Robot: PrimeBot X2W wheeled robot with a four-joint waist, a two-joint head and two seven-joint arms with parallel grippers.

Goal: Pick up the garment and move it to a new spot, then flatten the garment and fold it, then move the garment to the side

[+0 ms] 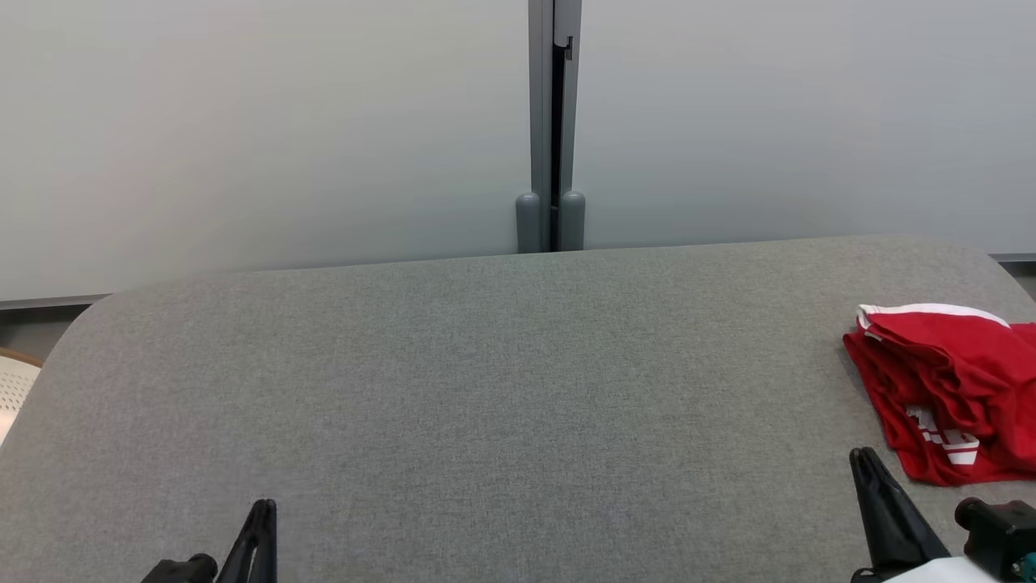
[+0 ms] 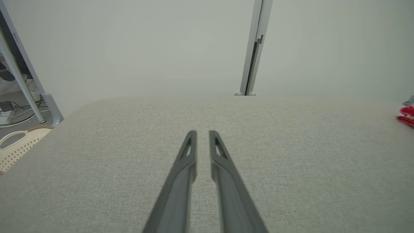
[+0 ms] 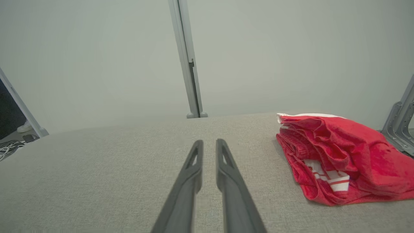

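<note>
Grey table (image 1: pixel 486 389), red garment (image 1: pixel 947 380), right wrist view: bracket (image 3: pixel 399 129)

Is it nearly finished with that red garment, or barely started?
Hard to say. The red garment lies in a loosely layered bundle at the right edge of the table, so it may already be folded and set aside, or not yet touched. Nothing is in hand: the left gripper and right gripper hover empty. If unstarted, every step remains.

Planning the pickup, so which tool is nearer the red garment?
The right tool, at the head view's lower right. The red garment lies close by it, while the left tool sits far across the grey surface.
</note>
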